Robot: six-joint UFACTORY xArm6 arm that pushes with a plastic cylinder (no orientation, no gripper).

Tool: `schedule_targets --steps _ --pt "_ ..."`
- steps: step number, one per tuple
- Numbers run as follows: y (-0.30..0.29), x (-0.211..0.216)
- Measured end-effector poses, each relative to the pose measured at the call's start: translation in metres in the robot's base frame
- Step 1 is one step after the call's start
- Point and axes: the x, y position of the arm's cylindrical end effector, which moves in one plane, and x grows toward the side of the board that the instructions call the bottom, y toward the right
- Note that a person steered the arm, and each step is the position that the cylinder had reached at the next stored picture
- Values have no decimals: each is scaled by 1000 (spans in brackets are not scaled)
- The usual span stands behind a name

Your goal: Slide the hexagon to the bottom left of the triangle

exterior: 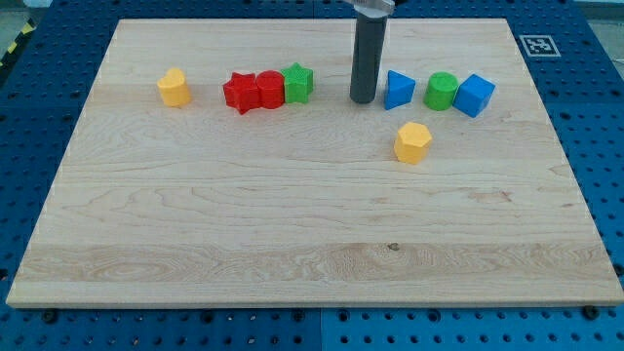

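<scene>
The yellow hexagon (412,142) lies right of the board's middle, just below and to the right of the blue triangle (398,90). My tip (363,99) rests on the board just left of the blue triangle, a small gap apart from it, and up and to the left of the hexagon. The rod rises straight to the view's top.
A green cylinder (441,92) and a blue cube (474,95) stand right of the triangle. A green star (297,83) and two red blocks (253,92) sit left of my tip. A yellow heart-like block (174,88) lies far left on the wooden board (292,234).
</scene>
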Motion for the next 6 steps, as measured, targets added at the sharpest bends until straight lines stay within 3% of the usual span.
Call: schedule_targets --steps 2,3,4,6 --pt "-11 88" --pt "27 130" --pt "85 136" --pt "86 122"
